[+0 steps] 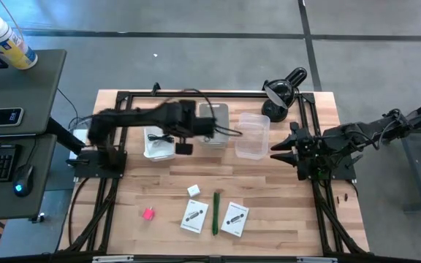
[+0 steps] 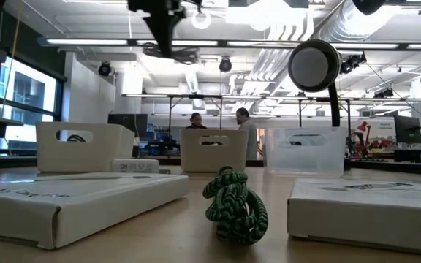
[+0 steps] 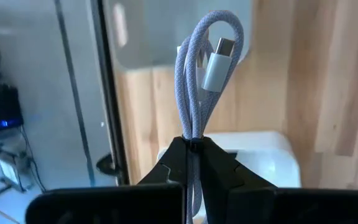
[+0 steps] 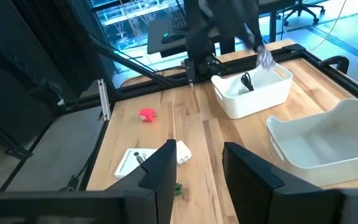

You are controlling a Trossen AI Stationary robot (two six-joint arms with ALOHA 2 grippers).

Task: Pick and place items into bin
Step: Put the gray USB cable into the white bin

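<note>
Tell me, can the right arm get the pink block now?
Probably yes. The right end effector is open and empty, and the pink block lies bare on the table, though at the far left side.

A pale woven cable (image 3: 197,74) with a white USB-C plug, folded into a looped bundle, is pinched between the left gripper's (image 3: 194,152) closed fingers, held above a white bin (image 1: 159,143) that has a black cable (image 4: 247,81) lying inside. Beside it stand a grey bin (image 1: 213,120) and a clear bin (image 1: 252,137). Nearer the front edge lie a pink block (image 1: 148,214), a white cube (image 1: 193,191), a green braided rope between two white cards (image 1: 194,216) with black print, the second card (image 1: 234,219) tilted.
</note>
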